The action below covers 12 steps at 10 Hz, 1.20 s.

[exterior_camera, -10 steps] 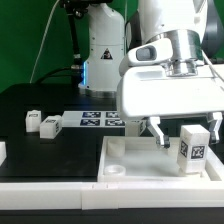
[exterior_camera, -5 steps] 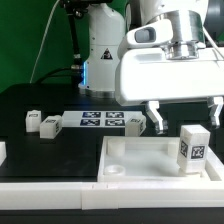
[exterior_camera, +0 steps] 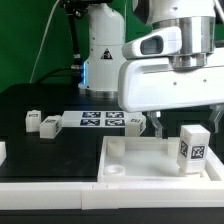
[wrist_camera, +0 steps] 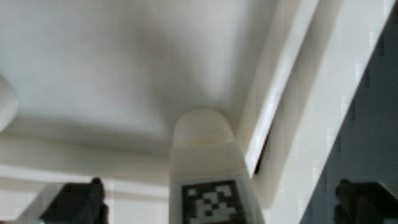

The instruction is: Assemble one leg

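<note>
Exterior view: gripper (exterior_camera: 187,124) hangs over the white panel (exterior_camera: 140,152), its jaws spread wide and clamped on nothing. One of the fingers (exterior_camera: 159,128) shows on the exterior view's left of the leg (exterior_camera: 192,148) and the other on its right. Both are clear of the leg and not touching it. The leg stands upright on the panel near the exterior view's right end, with its black-and-white tag facing the camera. The fingertips sit at about the height of the leg's top. The panel lies flat on the black table (exterior_camera: 40,100), with a raised rim and a round socket (exterior_camera: 115,172) at its near corner. The marker board (exterior_camera: 98,119) lies flat on the table behind the panel. A small tagged block (exterior_camera: 32,121) sits left of the board, with a second tagged block (exterior_camera: 48,125) just beside it. A third tagged block (exterior_camera: 135,121) sits at the board's right end. The white robot base (exterior_camera: 100,45) is at the back.

Wrist view: the camera looks down between the jaws. The leg (wrist_camera: 214,150) sits midway in the gripper (wrist_camera: 217,203), tag visible at its near end. Dark fingertips (wrist_camera: 71,203) are set wide on either side, with clear gaps to the leg. The white panel (wrist_camera: 125,70) fills most of the frame, and the dark table (wrist_camera: 377,90) shows past its rim.
</note>
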### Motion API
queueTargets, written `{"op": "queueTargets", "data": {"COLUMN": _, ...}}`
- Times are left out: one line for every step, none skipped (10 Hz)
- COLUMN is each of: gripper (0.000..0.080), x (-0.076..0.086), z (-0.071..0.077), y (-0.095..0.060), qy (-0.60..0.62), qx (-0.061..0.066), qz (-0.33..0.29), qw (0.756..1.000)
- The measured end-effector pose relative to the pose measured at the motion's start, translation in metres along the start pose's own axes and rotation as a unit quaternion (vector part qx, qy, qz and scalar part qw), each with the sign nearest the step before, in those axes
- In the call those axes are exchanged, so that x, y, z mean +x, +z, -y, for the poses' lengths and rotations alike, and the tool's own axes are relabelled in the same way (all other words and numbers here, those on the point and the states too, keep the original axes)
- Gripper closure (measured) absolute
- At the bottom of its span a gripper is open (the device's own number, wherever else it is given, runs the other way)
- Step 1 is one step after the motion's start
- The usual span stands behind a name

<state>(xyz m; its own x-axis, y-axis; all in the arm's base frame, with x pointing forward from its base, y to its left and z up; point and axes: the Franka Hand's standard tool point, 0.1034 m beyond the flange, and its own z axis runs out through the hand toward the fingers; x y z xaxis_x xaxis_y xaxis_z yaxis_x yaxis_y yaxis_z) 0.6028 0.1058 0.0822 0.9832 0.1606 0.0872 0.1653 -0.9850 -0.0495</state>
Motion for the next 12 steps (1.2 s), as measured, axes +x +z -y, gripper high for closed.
{"op": "queueTargets", "data": {"gripper": 0.0151, "x": 0.010, "z": 0.001, "y": -0.004, "qy": -0.002, "qx": 0.002, "qz": 0.011, "qw": 1.000}}
{"op": "queueTargets", "data": {"gripper": 0.0151, "x": 0.013, "z": 0.001, "y": -0.002, "qy": -0.002, "qx": 0.000, "qz": -0.004, "qw": 1.000}}
{"op": "queueTargets", "data": {"gripper": 0.0151, "x": 0.011, "z": 0.000, "y": -0.001, "qy": -0.002, "qx": 0.000, "qz": -0.003, "qw": 1.000}}
{"op": "queueTargets", "data": {"gripper": 0.0151, "x": 0.011, "z": 0.000, "y": -0.001, "qy": -0.002, "qx": 0.000, "qz": -0.003, "qw": 1.000}}
{"op": "queueTargets", "data": {"gripper": 0.0151, "x": 0.011, "z": 0.000, "y": -0.001, "qy": -0.002, "qx": 0.000, "qz": -0.003, "qw": 1.000}}
{"op": "queueTargets", "data": {"gripper": 0.0151, "x": 0.015, "z": -0.002, "y": 0.000, "qy": -0.001, "qx": 0.000, "qz": -0.002, "qw": 1.000}}
{"op": "queueTargets", "data": {"gripper": 0.0151, "x": 0.021, "z": -0.005, "y": 0.001, "qy": 0.001, "qx": 0.001, "qz": -0.002, "qw": 1.000}}
{"op": "queueTargets", "data": {"gripper": 0.0151, "x": 0.024, "z": -0.005, "y": 0.001, "qy": 0.002, "qx": 0.002, "qz": 0.007, "qw": 1.000}}
{"op": "queueTargets", "data": {"gripper": 0.0151, "x": 0.025, "z": -0.005, "y": 0.001, "qy": 0.002, "qx": 0.002, "qz": 0.006, "qw": 1.000}}
{"op": "queueTargets", "data": {"gripper": 0.0151, "x": 0.024, "z": -0.005, "y": 0.002, "qy": 0.002, "qx": 0.002, "qz": 0.005, "qw": 1.000}}
{"op": "queueTargets", "data": {"gripper": 0.0151, "x": 0.024, "z": -0.004, "y": 0.002, "qy": 0.001, "qx": 0.002, "qz": 0.006, "qw": 1.000}}
{"op": "queueTargets", "data": {"gripper": 0.0256, "x": 0.024, "z": -0.004, "y": 0.002, "qy": 0.001, "qx": 0.002, "qz": 0.006, "qw": 1.000}}
